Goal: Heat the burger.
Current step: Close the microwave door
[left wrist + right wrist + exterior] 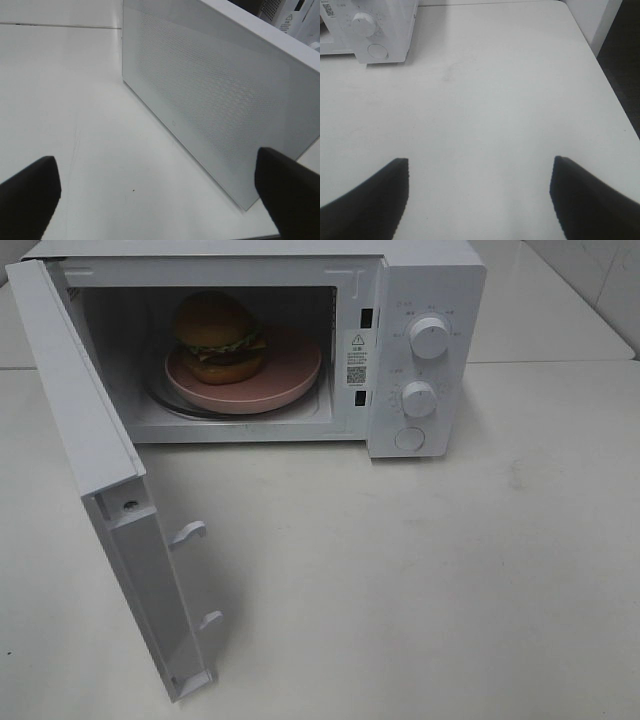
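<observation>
Left gripper (155, 161) and right gripper (480, 161) gape empty; glossy golden-brown burger (220, 335) sits on round pink plate (292, 375) inside open white microwave (430, 280)

Microwave (425, 300) white all over, knobs (430, 337) white too. Its door (215, 95): white, fine grey dot-mesh pattern across the panel. Inside the microwave: burger (217, 335) with glossy golden-brown bun, green lettuce, dark brown patty; plate (290, 375) pink. Label (357, 355) on microwave front white, black print. Table (420, 580) under microwave off-white, faint grey scuffs. Left gripper (155, 155) and right gripper (480, 161) black.
</observation>
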